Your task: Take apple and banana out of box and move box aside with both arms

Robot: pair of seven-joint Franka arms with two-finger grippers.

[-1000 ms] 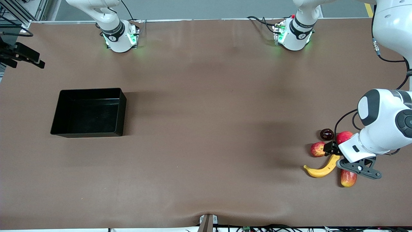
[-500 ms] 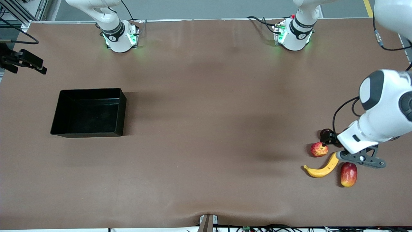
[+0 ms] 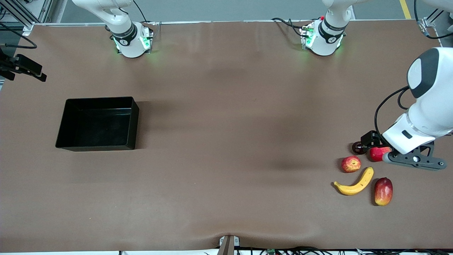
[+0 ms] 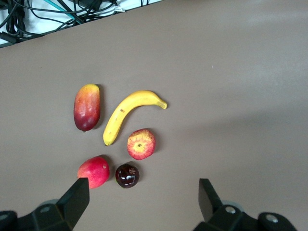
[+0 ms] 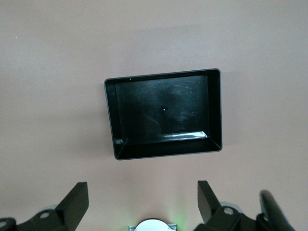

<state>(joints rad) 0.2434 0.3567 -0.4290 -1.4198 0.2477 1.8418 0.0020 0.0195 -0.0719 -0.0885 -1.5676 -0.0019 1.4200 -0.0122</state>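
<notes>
The yellow banana and the small red apple lie on the table at the left arm's end; both show in the left wrist view, banana and apple. My left gripper hangs open and empty over the dark-red fruit, beside the apple; the left wrist view shows its jaws wide apart. The black box stands empty toward the right arm's end and shows in the right wrist view. My right gripper is open and empty, high over the table's edge.
An oblong red-yellow mango lies beside the banana. A small dark-red fruit and another red fruit lie just under the left gripper. The brown table mat spreads between box and fruits.
My left gripper has risen and drawn away from the banana toward the arms' bases, uncovering the banana and mango. My right gripper has shifted slightly at the table's edge.
</notes>
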